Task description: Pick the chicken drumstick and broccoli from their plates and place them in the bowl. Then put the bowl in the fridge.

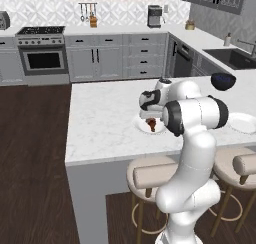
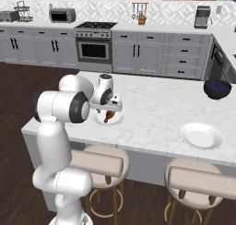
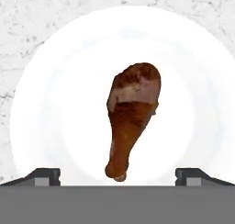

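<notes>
Right under the hand I see a white plate (image 3: 41, 108) with the chicken drumstick (image 3: 131, 115) lying in the middle of it. In the hand view its fat meaty end points away from the finger tips and its thin bone end points back toward them, ending between the two tips. Nothing else is on this plate. It sits on the white marble counter (image 1: 100, 113), near the edge with the stools (image 2: 99, 164). Off to one side of the hand, farther along the counter, I see a second white plate (image 2: 201, 135), and I can see no food on it. Past that plate sits a small dark bowl (image 2: 217, 88); I cannot tell what is in it. My gripper (image 3: 117, 176) is wide open, with its two dark finger tips (image 3: 45, 176) far apart, one on each side of the bone end, and they hold nothing. The tips do not touch the drumstick. From the base views, the arm rises from the floor by the stools, bends at a big elbow, and reaches over the counter edge. The hand (image 2: 107, 99) hangs close above the plate and points down at the drumstick.
</notes>
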You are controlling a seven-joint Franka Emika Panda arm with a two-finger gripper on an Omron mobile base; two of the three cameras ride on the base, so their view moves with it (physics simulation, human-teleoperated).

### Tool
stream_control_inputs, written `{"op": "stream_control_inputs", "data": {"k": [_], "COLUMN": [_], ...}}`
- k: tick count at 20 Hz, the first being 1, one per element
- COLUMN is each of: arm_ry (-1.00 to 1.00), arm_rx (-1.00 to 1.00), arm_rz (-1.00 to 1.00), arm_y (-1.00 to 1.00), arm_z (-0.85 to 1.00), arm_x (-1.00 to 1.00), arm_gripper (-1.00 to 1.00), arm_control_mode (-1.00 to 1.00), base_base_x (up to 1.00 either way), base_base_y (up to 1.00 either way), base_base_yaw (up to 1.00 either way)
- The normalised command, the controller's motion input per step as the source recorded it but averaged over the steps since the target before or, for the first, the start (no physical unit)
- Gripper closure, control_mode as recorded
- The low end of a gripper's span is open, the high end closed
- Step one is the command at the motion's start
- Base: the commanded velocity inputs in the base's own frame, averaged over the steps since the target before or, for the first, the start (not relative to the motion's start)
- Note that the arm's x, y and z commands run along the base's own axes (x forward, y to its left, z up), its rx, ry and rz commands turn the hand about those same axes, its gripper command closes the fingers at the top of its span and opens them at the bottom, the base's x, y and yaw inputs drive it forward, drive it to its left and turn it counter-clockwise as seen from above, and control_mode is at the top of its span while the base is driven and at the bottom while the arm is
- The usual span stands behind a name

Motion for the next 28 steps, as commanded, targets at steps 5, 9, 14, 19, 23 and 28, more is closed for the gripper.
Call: {"op": "stream_control_inputs", "data": {"k": [5, 9, 14, 19, 23, 28], "arm_ry": [0.00, -0.02, 0.00, -0.01, -0.01, -0.13], "arm_rx": [-0.03, -0.04, 0.00, 0.00, 0.03, 0.00], "arm_rz": [0.00, 0.00, 0.00, -0.03, -0.06, -0.10], "arm_y": [0.05, 0.00, 0.00, 0.00, 0.00, 0.00], "arm_z": [-0.65, -0.40, -0.03, 0.00, 0.49, 1.00], "arm_x": [0.17, 0.12, 0.18, 0.11, -0.57, -1.00], "arm_gripper": [-1.00, -1.00, 1.00, 1.00, 1.00, 1.00], "arm_control_mode": [-1.00, -1.00, -1.00, -1.00, -1.00, -1.00], "base_base_x": [0.00, 0.00, 0.00, 0.00, 0.00, 0.00], "base_base_y": [0.00, 0.00, 0.00, 0.00, 0.00, 0.00], "base_base_yaw": [0.00, 0.00, 0.00, 0.00, 0.00, 0.00]}}
